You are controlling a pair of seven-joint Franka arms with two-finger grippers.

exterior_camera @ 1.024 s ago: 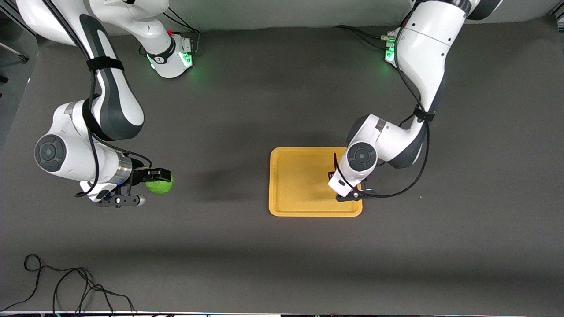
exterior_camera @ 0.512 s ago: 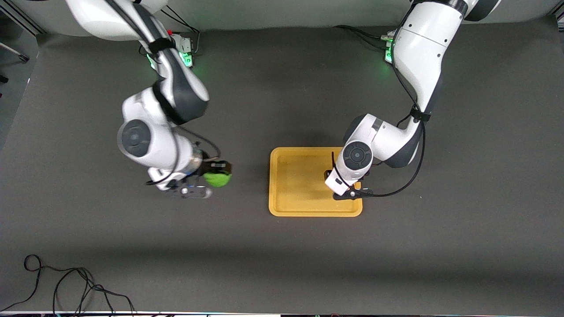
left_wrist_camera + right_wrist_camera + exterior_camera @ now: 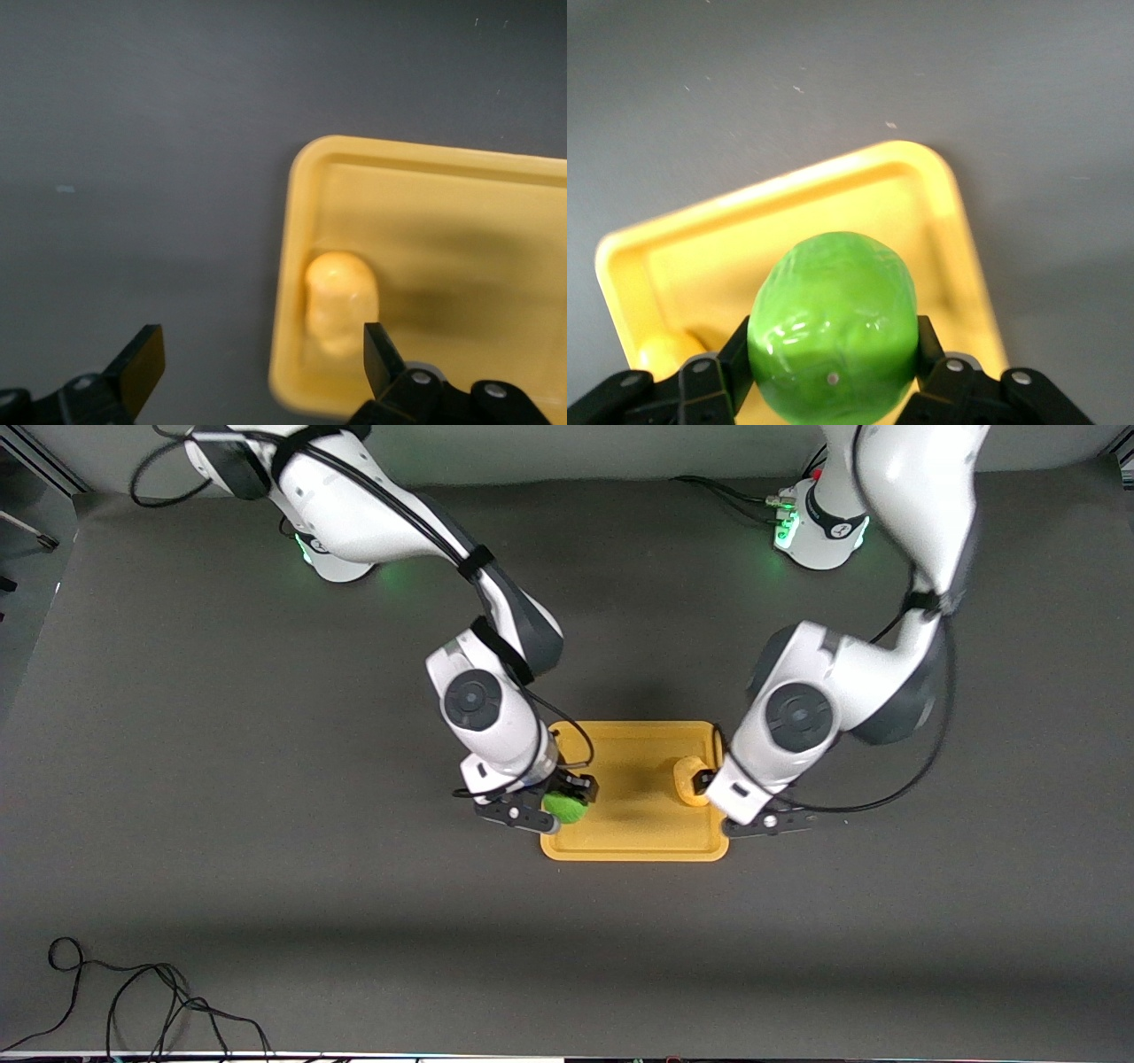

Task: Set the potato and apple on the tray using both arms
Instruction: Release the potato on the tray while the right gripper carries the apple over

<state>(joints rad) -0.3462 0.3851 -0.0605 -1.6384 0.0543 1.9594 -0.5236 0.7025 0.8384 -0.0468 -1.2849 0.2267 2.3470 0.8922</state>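
In half a second the right gripper (image 3: 567,797) swings in over the tray (image 3: 633,841), fingers clamped on the green apple (image 3: 564,807). The left gripper (image 3: 704,784), fingers spread empty, lifts above the potato (image 3: 687,779), now resting in the tray; only the apple's release remains.

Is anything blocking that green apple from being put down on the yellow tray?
Nothing visible does. The right gripper holds the apple over the tray, above bare floor; the potato lies apart, toward the left arm's end.
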